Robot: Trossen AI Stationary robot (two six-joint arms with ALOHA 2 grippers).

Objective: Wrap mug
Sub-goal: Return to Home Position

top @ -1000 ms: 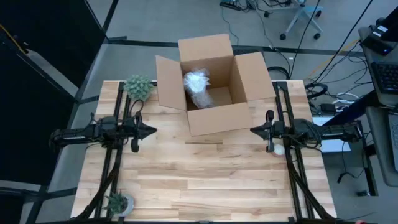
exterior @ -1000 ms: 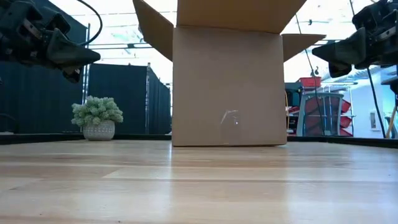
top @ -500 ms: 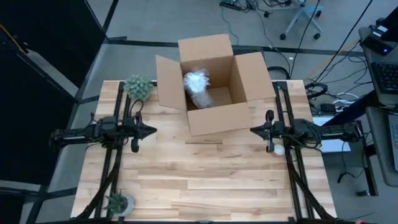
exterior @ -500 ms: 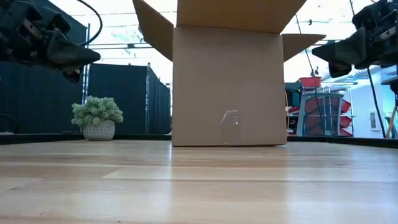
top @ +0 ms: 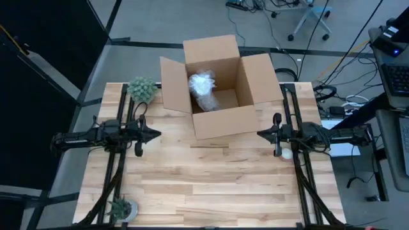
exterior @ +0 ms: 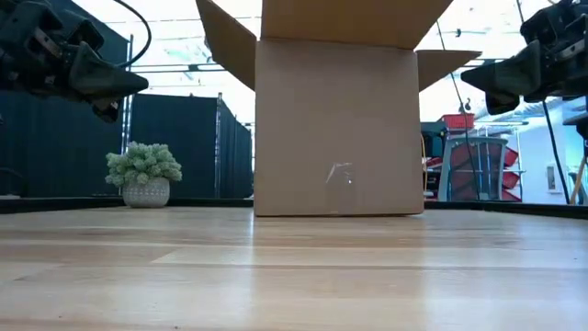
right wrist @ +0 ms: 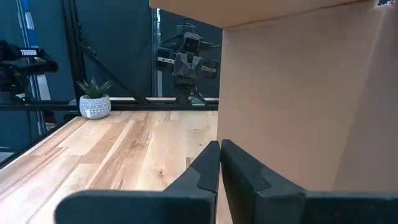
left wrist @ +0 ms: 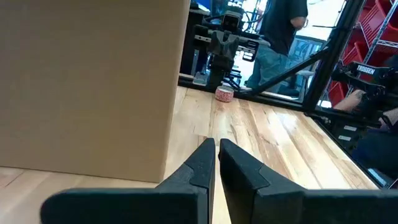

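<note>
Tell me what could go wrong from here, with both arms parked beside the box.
The box stands open, side flaps splayed near the left gripper and the right gripper; a careless next swing might catch one. The wrapped bundle lies loose with bare floor beside it, so it may slide if the box is moved.

Tan cardboard box [top: 223, 121] w/ whitish bubble-wrap bundle [top: 203, 87], pale striped wood tbl [top: 211, 185].

a robotics lab. cables [top: 350, 101] sprawl over the grey floor [top: 147, 25] near a rolling chair [top: 311, 19]. red storage bins [left wrist: 379, 25] and black curtains [top: 45, 57] flank the table [top: 211, 185].
</note>
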